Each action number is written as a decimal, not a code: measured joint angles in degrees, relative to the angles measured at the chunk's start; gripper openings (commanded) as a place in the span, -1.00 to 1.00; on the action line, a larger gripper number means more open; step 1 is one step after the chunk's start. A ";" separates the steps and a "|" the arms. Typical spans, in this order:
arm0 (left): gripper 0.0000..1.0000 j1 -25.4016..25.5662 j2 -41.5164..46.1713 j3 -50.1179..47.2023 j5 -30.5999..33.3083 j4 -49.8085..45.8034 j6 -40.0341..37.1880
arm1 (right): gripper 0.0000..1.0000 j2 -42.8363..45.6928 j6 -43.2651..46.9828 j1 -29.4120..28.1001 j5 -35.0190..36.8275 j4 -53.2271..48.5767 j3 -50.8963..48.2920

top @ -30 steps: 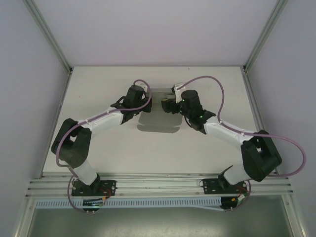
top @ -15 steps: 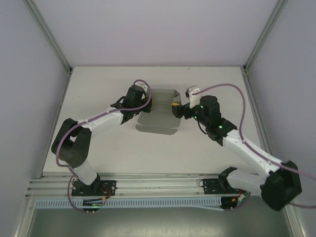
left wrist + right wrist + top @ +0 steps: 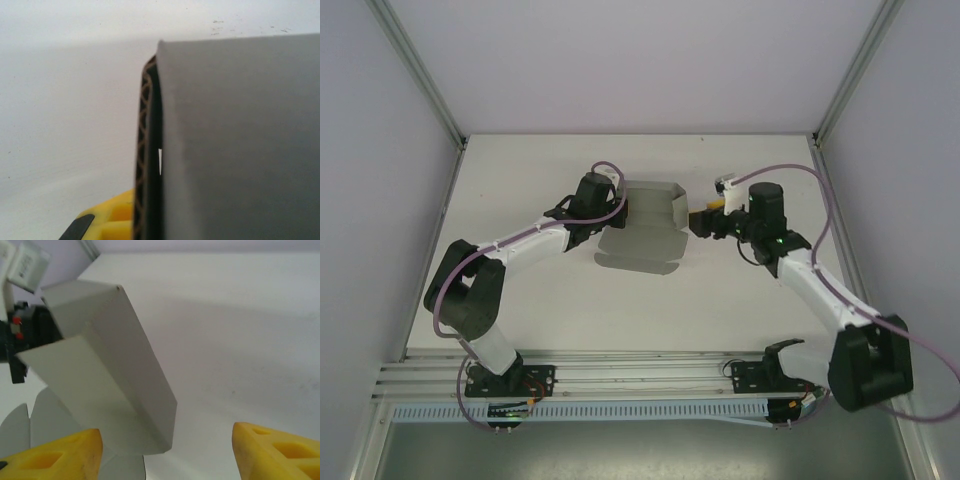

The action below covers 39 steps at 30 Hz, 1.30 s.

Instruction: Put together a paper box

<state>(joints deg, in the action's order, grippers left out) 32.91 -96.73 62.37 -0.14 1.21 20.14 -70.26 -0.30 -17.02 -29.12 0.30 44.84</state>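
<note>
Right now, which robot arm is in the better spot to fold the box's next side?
Right, probably. The right end effector is open, free and facing the paper box. The left end effector seems clamped on its other side, steadying it.

Paper box [image 3: 642, 232]: plain matte grey cardboard, unmarked, half-formed. Far part folded up into low walls, panels meeting at sharp creases. Near flap up off table [image 3: 620, 310], rounded tabs at its edge. Held above mid-table, toward far side.

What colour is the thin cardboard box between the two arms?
Plain matte grey, unmarked; the half-folded thin cardboard box shows best in the right wrist view.
</note>
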 measured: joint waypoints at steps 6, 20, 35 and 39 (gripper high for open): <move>-1.00 -0.02 0.00 0.00 0.04 0.00 0.00 | 0.04 -7.80 0.83 -0.26 -5.11 -0.15 5.40; -1.00 -0.61 -0.09 0.09 0.70 -1.03 -0.20 | -0.07 -14.45 -1.81 -7.63 6.03 1.44 9.73; -1.00 -0.98 -0.09 0.11 2.64 -1.01 0.57 | -0.90 -24.72 -4.57 -17.40 41.11 0.09 20.24; -1.00 -0.61 -0.07 0.11 2.84 -1.29 0.52 | -0.94 -26.47 -4.68 -19.21 47.89 -2.73 22.49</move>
<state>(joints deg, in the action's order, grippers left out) 32.29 -96.79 62.48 2.70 -0.08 20.67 -96.73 -4.97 -36.23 18.76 -2.44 67.33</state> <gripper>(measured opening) 0.081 0.076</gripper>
